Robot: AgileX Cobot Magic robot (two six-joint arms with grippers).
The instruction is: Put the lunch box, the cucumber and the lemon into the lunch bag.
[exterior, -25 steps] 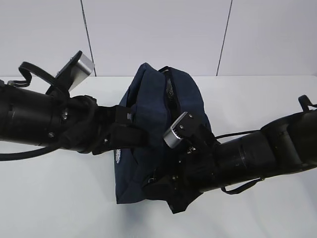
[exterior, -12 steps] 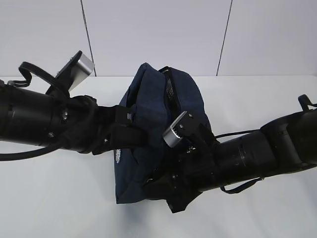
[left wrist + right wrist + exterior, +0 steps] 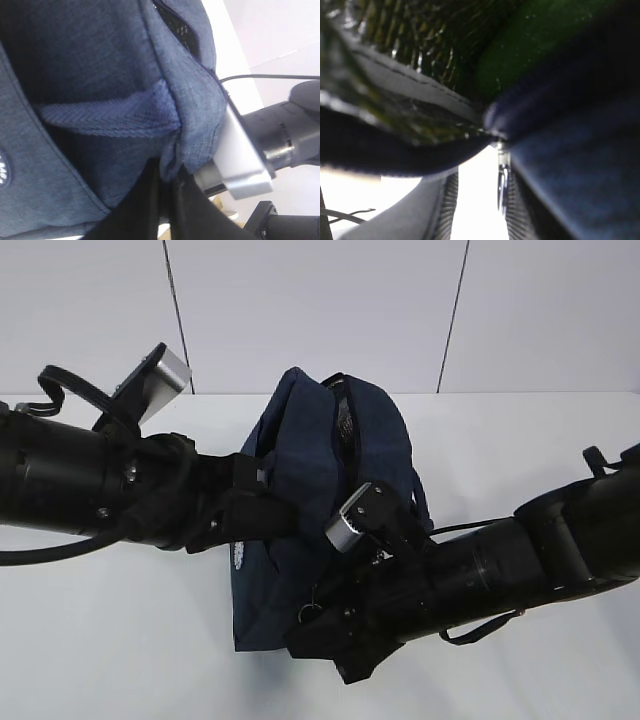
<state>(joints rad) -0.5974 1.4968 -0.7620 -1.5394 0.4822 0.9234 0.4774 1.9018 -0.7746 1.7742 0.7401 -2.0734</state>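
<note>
Navy weave: boxy bag (image 3: 300,480), on the table (image 3: 100,640), between both claws.
Left claw (image 3: 167,187): pinching bag fabric fold.
Right claw (image 3: 477,200): ridged pads (image 3: 449,210) parted around zipper pull (image 3: 503,175).
Smooth green cucumber (image 3: 540,45): inside bag, above right claw.

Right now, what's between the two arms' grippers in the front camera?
In the exterior view the lunch bag stands between them: the left gripper pinches its fabric on one side, and the right gripper is low on the other.
</note>
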